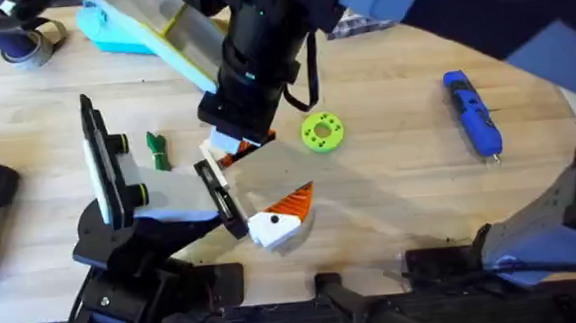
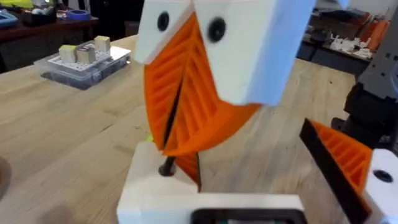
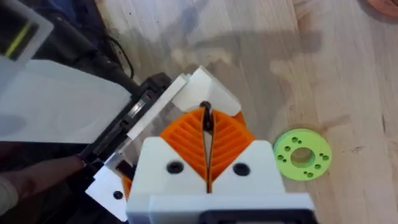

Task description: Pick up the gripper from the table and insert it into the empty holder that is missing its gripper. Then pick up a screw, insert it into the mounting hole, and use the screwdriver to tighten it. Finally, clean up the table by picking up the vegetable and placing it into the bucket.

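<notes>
My right tool (image 3: 206, 127) has its orange pads pressed together on a small dark screw (image 2: 166, 168), which it holds point-down just left of the worktop's (image 1: 400, 185) middle. The screw's end sits on or just above a white block (image 3: 208, 84). I take that block to be the gripper, already seated in its holder on the short black bar (image 1: 220, 201), though I cannot confirm the screw has entered the mounting hole. A white piece with an orange tip (image 1: 280, 220) sits at the near end of the bar, and I cannot say whether it is the twin. The green ring (image 1: 322, 131) lies just right of the tool. The vegetable (image 1: 157, 149) lies to the left of the bar, and the screwdriver (image 1: 473, 113) is well apart on the far right. The main risk I see is the release. If the screw is only resting on the hole's lip, opening the pads could let it tip over and roll away. Pressing down off-centre could cock it in the hole or push the bar sideways. The arm (image 1: 261, 43) also hides the joint from above, so a misalignment would be hard to spot.
</notes>
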Controlling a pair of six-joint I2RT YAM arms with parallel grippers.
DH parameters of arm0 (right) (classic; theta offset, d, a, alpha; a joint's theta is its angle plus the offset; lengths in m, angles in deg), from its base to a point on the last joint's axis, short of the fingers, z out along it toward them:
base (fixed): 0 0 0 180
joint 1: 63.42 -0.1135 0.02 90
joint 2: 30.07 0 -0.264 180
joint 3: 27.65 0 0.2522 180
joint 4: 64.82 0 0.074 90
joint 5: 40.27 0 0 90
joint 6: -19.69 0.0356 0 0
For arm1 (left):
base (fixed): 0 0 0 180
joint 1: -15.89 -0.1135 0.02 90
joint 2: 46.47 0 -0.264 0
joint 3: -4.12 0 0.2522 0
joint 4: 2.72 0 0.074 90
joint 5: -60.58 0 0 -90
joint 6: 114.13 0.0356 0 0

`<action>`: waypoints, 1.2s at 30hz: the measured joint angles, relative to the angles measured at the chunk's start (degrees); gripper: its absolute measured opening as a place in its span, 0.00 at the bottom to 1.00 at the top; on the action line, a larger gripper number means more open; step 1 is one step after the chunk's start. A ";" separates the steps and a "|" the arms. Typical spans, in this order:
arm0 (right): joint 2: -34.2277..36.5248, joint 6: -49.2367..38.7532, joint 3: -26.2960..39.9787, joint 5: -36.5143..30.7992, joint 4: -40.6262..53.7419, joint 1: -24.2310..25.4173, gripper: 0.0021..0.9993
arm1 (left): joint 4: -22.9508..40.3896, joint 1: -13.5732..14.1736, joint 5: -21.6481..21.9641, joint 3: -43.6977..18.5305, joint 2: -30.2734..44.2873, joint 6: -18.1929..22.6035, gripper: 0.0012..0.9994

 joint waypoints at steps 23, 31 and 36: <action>-0.02 0.50 0.00 -0.92 -1.95 -0.22 0.00 | 0.00 0.00 -0.09 0.00 0.00 -0.22 0.99; 0.06 0.50 0.00 -0.22 -1.88 -0.20 0.00 | 0.00 0.00 -0.15 0.00 0.00 -0.17 0.99; 1.00 0.50 0.00 0.12 -1.92 -0.22 0.00 | 0.04 0.00 -0.15 0.00 0.00 -0.68 0.99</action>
